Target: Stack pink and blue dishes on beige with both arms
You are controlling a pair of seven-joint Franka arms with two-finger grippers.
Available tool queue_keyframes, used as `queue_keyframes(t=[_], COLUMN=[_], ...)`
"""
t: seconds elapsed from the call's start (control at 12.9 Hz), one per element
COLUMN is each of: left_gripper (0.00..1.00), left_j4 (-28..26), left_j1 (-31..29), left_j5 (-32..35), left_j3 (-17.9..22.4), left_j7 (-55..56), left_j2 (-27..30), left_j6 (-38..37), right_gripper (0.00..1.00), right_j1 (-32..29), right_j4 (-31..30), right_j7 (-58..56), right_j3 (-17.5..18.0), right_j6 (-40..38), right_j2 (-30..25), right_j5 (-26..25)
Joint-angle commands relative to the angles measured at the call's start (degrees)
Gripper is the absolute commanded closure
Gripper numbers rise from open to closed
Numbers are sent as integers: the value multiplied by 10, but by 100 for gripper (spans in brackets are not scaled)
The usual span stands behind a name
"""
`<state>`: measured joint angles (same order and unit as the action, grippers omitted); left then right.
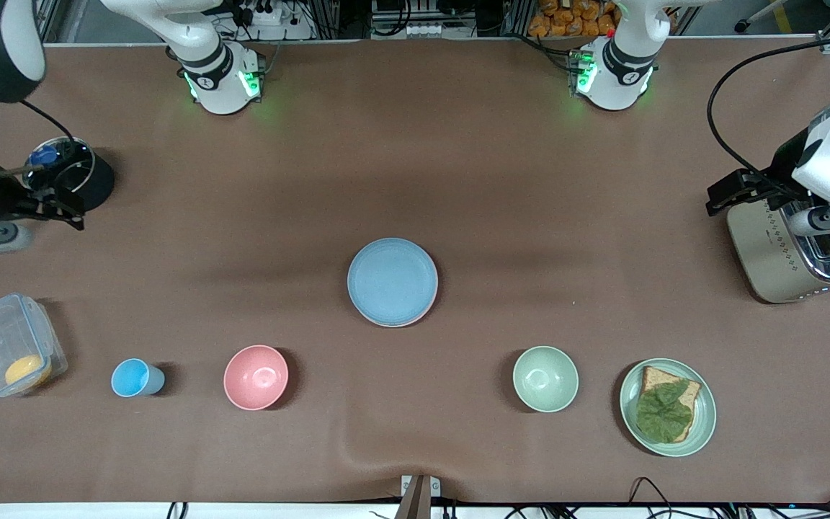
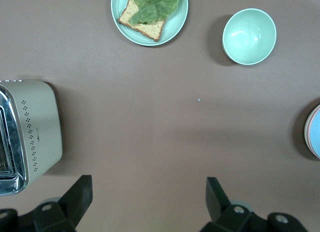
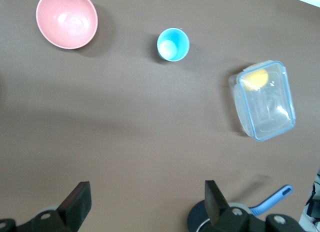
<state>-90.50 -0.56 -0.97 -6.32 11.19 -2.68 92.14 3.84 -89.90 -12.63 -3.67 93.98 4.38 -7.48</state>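
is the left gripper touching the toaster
Apart. The left wrist view shows the left gripper open over bare table, with brown cloth between its fingers and the toaster.

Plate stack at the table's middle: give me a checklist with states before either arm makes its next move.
1. Blue plate on top of the stack: ok.
2. Pink plate under it, rim showing: ok.
3. Beige plate at the bottom: cannot tell, hidden from the front view.
4. Left gripper open, holding nothing, over bare table beside the toaster: ok.
5. Right gripper open, holding nothing, at the right arm's end of the table: ok.
6. Pink bowl and green bowl apart from the stack: ok.
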Motion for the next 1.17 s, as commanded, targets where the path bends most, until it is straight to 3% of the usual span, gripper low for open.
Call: queue_keyframes(t=[0.0,0.62,1.09], left_gripper=[0,0,0], left_j4=[1,2,3], left_j1=[0,0,0], left_j5=[5,5,4], left_j3=[1,1,1], left_j7=[-8,-8,-8], left_j2=[0,-4,-4], left_j6=[1,2,1], right_gripper=[0,0,0], right_j1=[-16,-35,-55], right_j4=[-10,-6,-7], right_j7=[57,67,85], right_j3=[9,9,10], right_j6=[-14,-29,-33], right_j2=[-17,-33,-37], right_j5=[22,36,84])
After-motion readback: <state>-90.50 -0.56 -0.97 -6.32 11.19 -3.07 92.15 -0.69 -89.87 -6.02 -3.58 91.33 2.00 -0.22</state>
